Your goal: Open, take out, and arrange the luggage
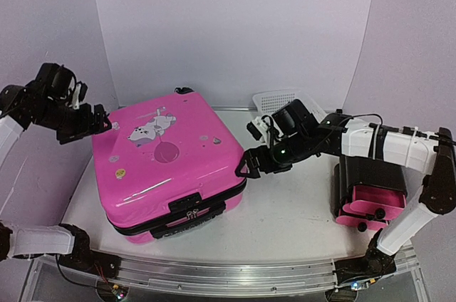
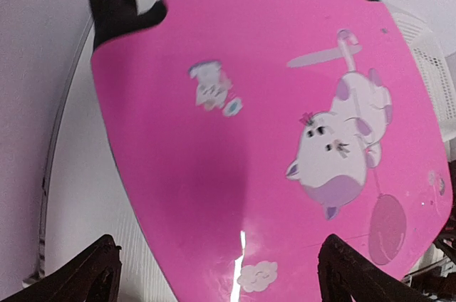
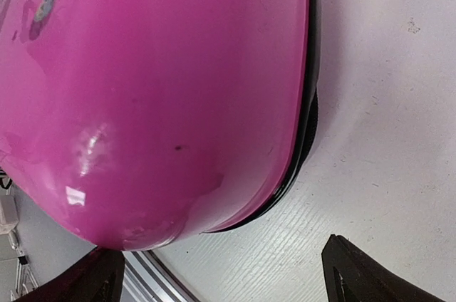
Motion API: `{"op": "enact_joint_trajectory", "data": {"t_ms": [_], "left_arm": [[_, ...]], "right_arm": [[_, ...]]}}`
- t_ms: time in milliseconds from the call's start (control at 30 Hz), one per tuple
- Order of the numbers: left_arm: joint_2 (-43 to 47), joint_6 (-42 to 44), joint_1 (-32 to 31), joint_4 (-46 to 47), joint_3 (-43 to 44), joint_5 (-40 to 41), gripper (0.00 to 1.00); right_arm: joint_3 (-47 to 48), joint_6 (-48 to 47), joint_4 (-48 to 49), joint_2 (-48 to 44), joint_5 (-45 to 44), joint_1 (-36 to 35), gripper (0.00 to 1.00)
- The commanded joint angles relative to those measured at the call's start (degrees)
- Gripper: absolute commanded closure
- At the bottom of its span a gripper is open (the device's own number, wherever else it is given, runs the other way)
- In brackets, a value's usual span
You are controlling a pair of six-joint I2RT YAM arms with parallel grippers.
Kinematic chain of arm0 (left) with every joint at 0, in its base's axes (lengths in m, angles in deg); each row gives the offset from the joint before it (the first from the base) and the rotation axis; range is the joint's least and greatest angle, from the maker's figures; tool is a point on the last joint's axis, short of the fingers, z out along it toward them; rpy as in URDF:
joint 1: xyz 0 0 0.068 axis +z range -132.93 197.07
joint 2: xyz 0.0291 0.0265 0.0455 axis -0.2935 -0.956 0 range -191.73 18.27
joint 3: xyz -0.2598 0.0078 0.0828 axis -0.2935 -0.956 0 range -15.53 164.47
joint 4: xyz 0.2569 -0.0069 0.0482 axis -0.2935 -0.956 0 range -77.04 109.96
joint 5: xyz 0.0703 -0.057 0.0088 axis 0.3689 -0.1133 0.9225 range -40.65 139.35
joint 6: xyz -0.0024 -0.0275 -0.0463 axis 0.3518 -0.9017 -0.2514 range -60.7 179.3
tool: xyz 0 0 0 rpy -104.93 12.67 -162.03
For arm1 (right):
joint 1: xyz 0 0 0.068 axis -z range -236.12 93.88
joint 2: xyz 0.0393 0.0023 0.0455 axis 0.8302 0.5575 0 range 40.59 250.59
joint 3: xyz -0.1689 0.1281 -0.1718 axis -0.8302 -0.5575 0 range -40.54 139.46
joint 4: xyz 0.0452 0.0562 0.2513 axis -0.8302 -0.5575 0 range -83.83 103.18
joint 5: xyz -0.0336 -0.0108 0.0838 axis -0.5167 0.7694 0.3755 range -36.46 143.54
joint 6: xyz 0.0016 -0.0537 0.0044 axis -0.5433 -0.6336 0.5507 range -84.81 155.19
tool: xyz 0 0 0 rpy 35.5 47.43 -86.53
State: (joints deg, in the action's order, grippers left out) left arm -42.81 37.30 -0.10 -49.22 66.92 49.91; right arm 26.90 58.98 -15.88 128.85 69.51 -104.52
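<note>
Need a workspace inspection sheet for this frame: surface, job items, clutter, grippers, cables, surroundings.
Surface: white table, a few small marks.
Job's things: pink luggage lying flat, closed, sticker lid up.
Clutter: black cabinet with pink drawers at right; white mesh basket behind the right arm.
Grippers: left gripper open over the luggage's far-left corner; right gripper open at its right edge; neither holds anything.
Cables: black cable along the right arm; wires by the left base.
Surroundings: plain pale backdrop; nothing else seen.
</note>
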Motion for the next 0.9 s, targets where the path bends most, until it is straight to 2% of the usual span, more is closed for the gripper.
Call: {"op": "enact_joint_trajectory", "data": {"t_ms": [0,167,467,700,867], "left_arm": [[4.2,-11.3,0.1,-1.1,-8.0,4.3,0.04],[6.4,-14.8,0.1,1.4,-13.0,4.9,0.04],[-0.3,-11.3,0.0,11.8,-15.8,1.8,0.05],[-9.7,-6.9,0.1,18.6,-11.6,1.8,0.06],[-21.3,-3.3,0.2,22.7,-5.6,2.8,0.06]], "right_arm": [[7.2,4.0,6.1,-0.8,-0.6,1.1,0.02],[11.3,9.1,5.9,2.6,0.1,2.9,0.02],[15.3,12.2,7.6,9.2,3.7,2.5,0.02],[18.0,13.1,9.9,13.7,3.7,-1.6,0.02],[21.7,13.8,11.3,16.7,2.8,-5.0,0.02]]}}
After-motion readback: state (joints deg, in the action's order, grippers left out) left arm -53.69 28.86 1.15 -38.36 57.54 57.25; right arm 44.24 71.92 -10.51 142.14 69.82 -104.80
